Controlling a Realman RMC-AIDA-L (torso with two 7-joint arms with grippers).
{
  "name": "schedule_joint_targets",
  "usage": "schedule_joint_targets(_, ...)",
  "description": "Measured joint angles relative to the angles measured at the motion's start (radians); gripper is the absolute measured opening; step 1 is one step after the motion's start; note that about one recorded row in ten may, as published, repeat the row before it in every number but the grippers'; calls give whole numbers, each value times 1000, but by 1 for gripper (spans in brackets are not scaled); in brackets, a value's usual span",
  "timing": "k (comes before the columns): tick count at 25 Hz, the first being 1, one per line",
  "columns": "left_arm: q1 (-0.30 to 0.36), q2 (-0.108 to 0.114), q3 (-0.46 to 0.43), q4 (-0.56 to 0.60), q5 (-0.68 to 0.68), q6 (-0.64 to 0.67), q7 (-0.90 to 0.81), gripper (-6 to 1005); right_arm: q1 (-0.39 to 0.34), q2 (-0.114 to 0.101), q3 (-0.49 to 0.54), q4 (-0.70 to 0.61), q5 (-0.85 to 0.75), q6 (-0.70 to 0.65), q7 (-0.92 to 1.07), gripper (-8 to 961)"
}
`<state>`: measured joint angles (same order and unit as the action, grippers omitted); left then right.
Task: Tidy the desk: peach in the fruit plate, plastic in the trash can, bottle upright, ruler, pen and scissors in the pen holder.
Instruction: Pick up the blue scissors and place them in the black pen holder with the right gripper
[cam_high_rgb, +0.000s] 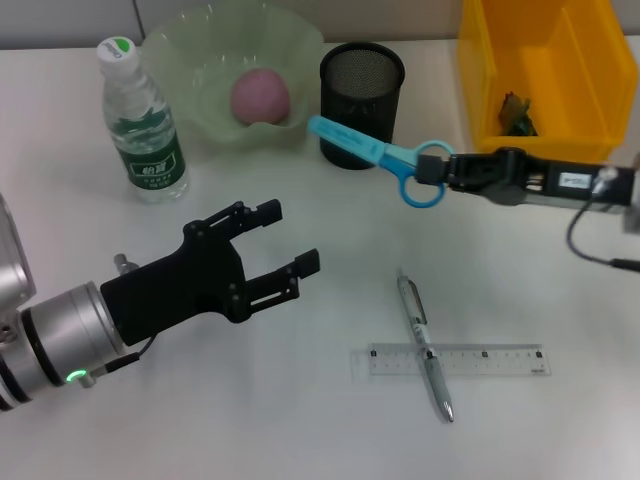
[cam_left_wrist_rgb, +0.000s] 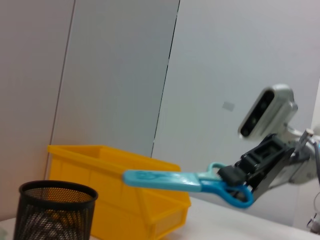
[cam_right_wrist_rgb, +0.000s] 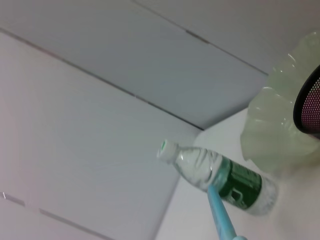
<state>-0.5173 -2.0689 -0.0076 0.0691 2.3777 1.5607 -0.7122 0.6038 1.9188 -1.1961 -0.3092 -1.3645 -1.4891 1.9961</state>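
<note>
While the right gripper (cam_high_rgb: 452, 170) has its jaws clamped on the handle loops of the blue scissors (cam_high_rgb: 372, 154), the blades stick out nearly level, tip hovering in front of the black mesh pen holder (cam_high_rgb: 361, 103). Trouble looms: let go over the holder at this flat angle and the scissors could skid off the rim onto the table (cam_high_rgb: 300, 420), or tip the light holder over. Left gripper (cam_high_rgb: 268, 254) hangs low over the table, jaws spread, holding nothing. Peach (cam_high_rgb: 261, 97) sits in the fruit plate (cam_high_rgb: 195, 60), bottle (cam_high_rgb: 143, 123) stands upright, pen (cam_high_rgb: 424, 344) lies across the ruler (cam_high_rgb: 500, 359), both waiting, yellow bin (cam_high_rgb: 540, 70) beyond
</note>
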Motion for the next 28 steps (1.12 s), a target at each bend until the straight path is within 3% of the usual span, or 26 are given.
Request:
schedule_joint_targets(5,12,-1,-8,5,-6,-5,38,785,26,-49,55,-97,-143,-55,23,103)
schedule_joint_targets(9,11,1,-11,6,-10,-8,44,785,108,-70,171,-181,-423,-142,65,104)
schedule_joint_targets(19,3,-2,-11,-2,-17,-45,51,785,270,-63,194,-375,-768,-185,110,109)
schedule_joint_targets(28,3,-6,-15,-8,-22,-65,53,785,388,-68,200,-495,-941,-206,178,113)
